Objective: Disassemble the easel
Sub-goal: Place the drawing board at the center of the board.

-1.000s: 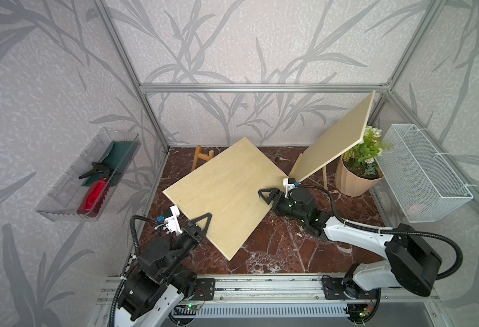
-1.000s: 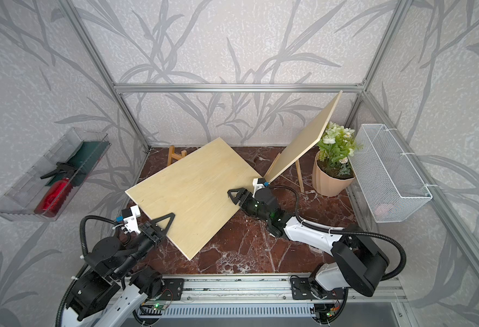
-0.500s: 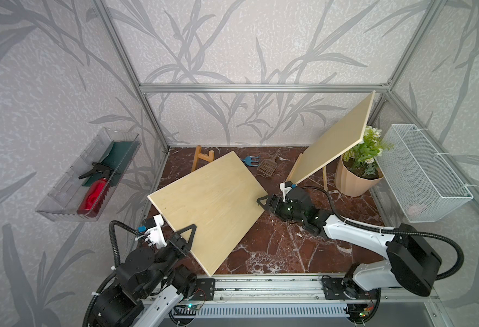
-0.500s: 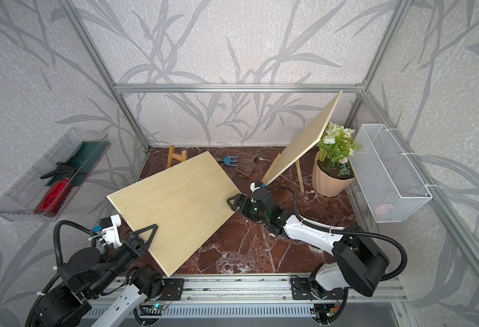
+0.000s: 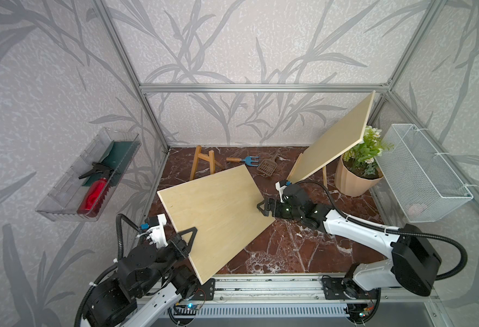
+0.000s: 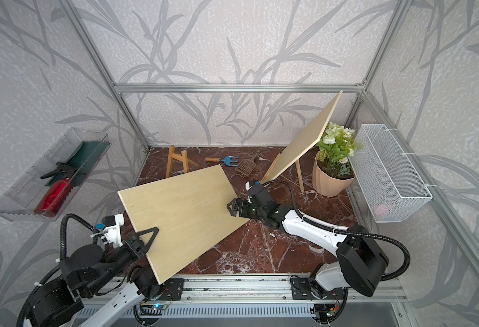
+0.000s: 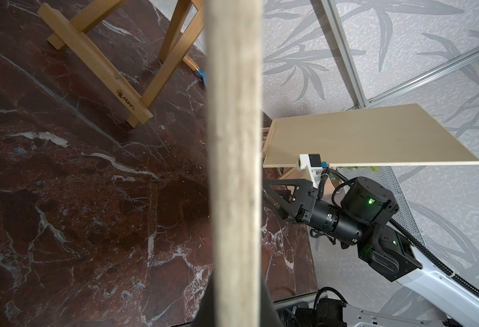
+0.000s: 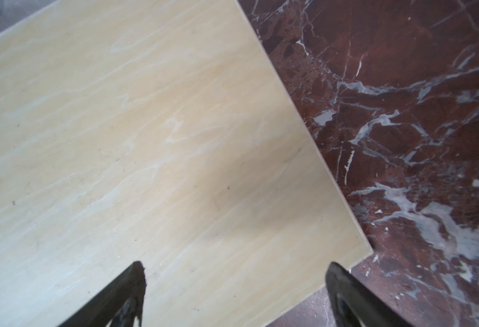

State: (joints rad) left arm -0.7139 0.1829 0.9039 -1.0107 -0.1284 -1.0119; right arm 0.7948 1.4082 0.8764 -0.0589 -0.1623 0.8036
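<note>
The board [image 5: 218, 215], off the easel [image 5: 195, 165] at 11 o'clock, hangs tilted over the desk [image 5: 303, 249], pinched at its 8 o'clock edge by the closed left jaws, the right jaws gaping empty at its 3 o'clock edge, so lower it flat slowly, low corner first.

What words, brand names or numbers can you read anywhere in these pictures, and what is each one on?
"Mon…": a stamp beside a small round logo, on the crossbar of the wooden easel, seen in the left wrist view. The letters after that are too blurred to be sure of.
Nothing else in any view carries readable text.
</note>
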